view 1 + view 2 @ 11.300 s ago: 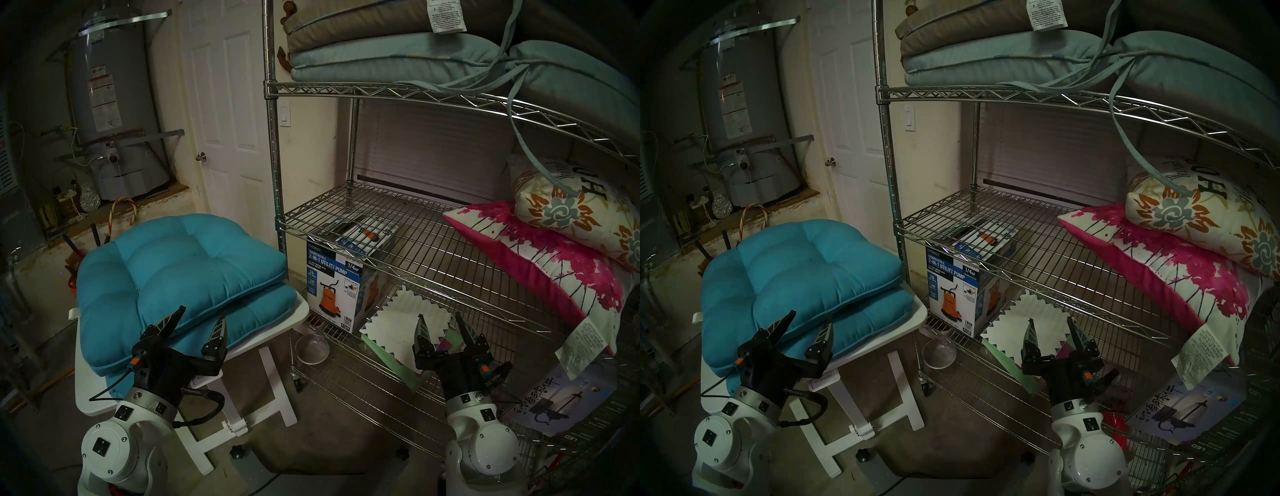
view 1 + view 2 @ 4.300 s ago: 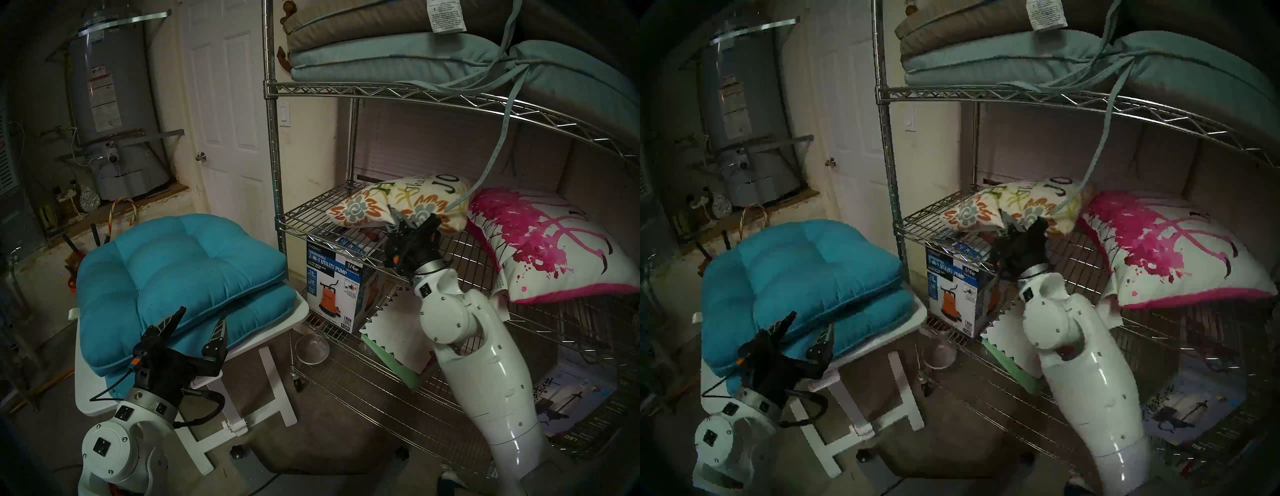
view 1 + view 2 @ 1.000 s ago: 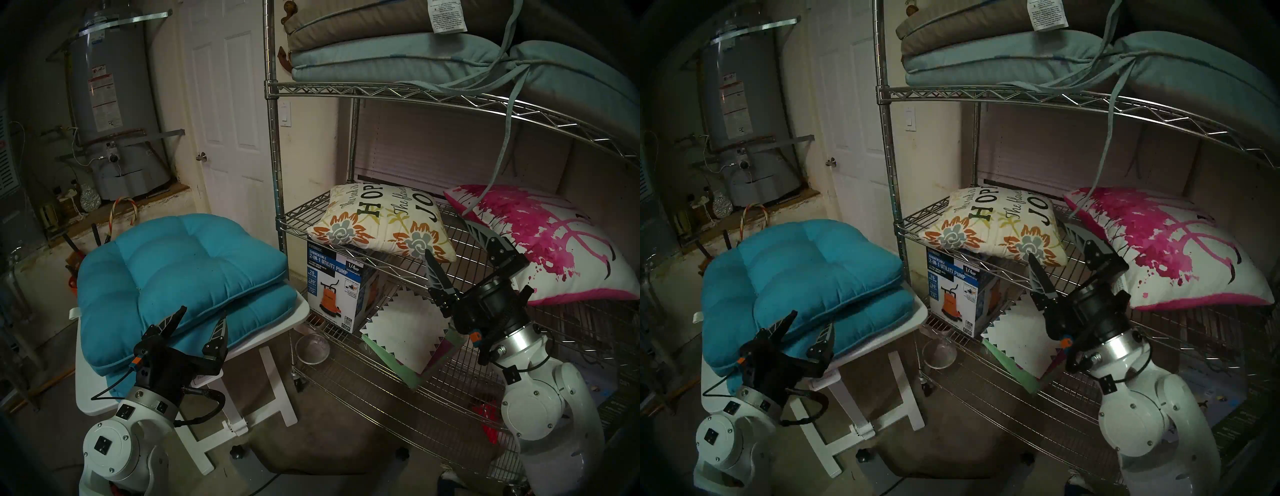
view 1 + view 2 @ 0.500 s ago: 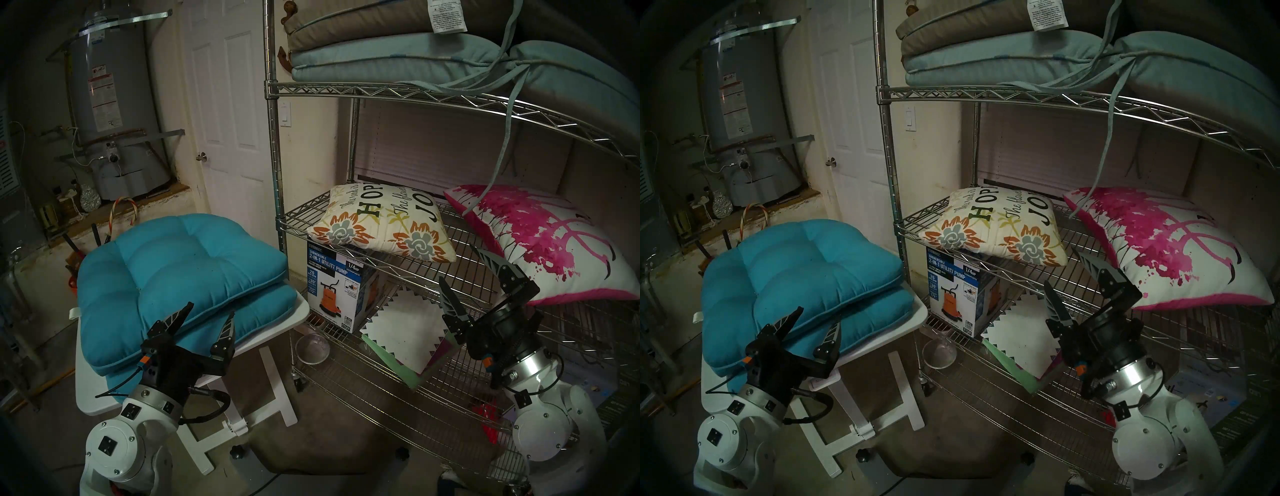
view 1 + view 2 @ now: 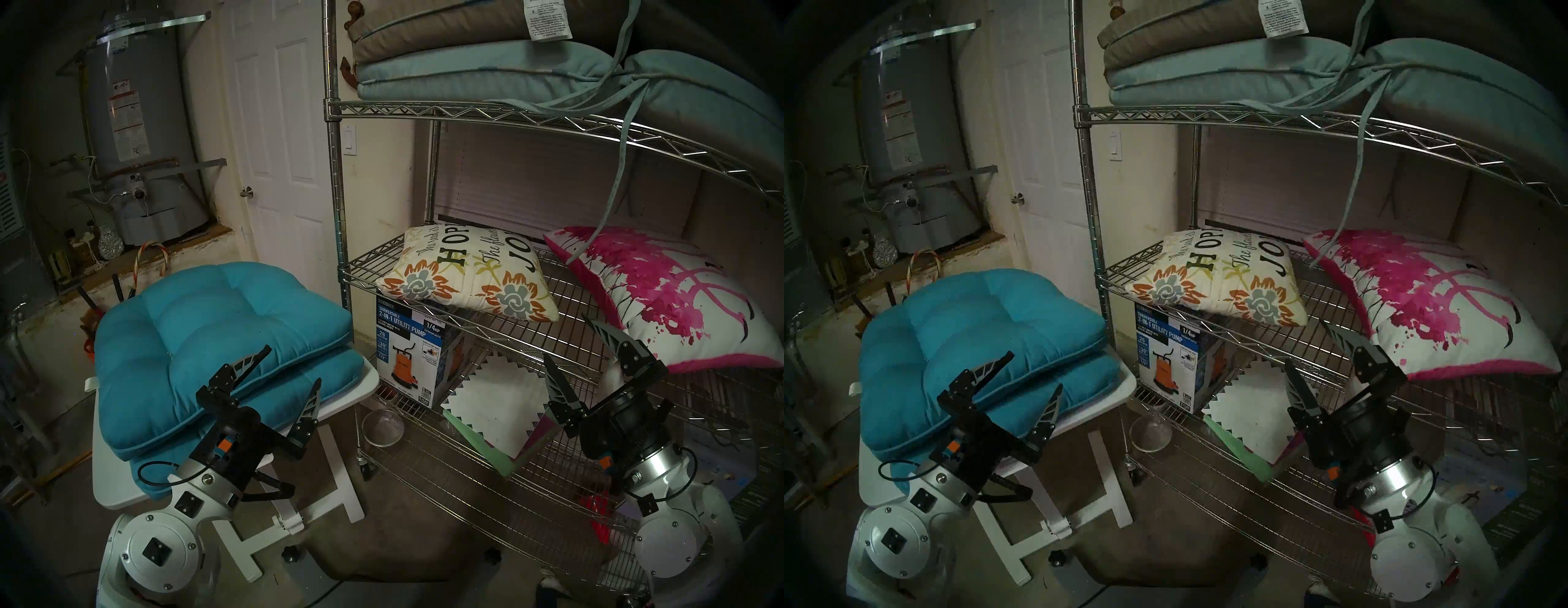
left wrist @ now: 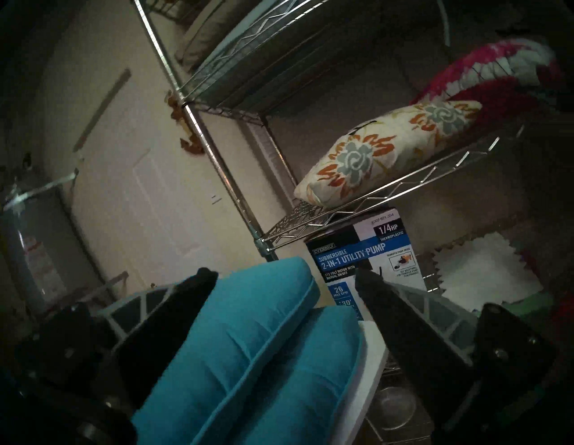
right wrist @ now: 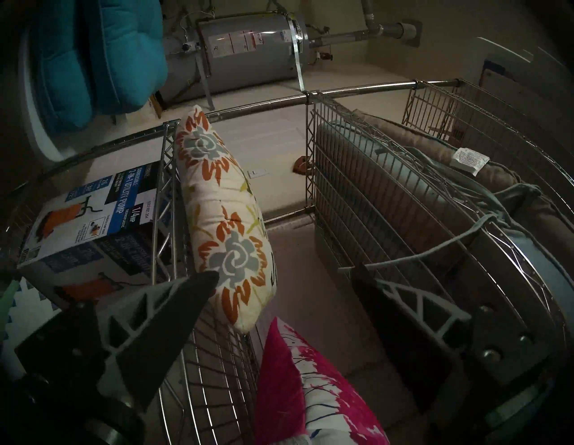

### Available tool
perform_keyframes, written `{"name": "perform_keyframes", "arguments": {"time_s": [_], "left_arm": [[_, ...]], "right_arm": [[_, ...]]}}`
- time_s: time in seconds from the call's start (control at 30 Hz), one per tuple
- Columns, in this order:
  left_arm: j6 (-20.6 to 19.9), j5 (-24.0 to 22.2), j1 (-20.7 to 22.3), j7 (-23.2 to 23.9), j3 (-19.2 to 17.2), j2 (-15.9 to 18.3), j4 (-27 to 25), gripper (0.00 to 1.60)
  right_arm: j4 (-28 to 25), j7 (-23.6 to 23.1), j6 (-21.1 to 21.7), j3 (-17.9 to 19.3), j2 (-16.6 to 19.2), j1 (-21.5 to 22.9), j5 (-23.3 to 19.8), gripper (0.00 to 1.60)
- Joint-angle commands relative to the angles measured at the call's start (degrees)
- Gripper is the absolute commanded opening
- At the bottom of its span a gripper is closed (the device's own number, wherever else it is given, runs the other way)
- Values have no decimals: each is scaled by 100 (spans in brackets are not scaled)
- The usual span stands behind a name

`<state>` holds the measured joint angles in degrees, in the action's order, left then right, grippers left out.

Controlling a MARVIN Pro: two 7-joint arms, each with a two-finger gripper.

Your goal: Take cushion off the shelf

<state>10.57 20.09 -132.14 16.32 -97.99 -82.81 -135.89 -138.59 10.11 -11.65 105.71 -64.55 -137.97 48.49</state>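
The lettering on the floral cushion [image 5: 466,271] is cut short at its far edge. The pink cushion [image 5: 679,297] is cropped by the right rim of the head view. The lower teal cushion [image 5: 237,399] is largely covered by the upper one. Labels on the water heater [image 5: 127,114] are too small to be read.

Glossy chrome wire shelf [image 5: 475,111]; seemingly matt cloth floral cushion [image 5: 466,271].
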Motion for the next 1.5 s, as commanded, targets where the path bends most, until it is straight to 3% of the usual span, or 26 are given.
{"name": "perform_keyframes", "arguments": {"time_s": [0.0,0.27,0.63,1.07,1.13,1.47], "left_arm": [[352,888,364,-199,-14,271,32,160],[558,1942,1013,-462,155,428,261,160],[637,3042,1730,-775,791,437,574,160],[589,3977,2721,-849,1474,221,1162,160],[587,4053,2693,-861,1498,187,1158,160],[588,4689,3329,-772,1920,-92,1491,160]], "right_arm": [[-141,164,-152,70,-33,-135,-1,160],[-141,237,-276,139,-63,-225,-2,160],[-141,301,-400,205,-98,-307,-2,160],[-141,331,-497,255,-133,-361,-3,160],[-141,332,-503,259,-135,-364,-3,160],[-141,338,-557,285,-161,-386,-3,160]]}}
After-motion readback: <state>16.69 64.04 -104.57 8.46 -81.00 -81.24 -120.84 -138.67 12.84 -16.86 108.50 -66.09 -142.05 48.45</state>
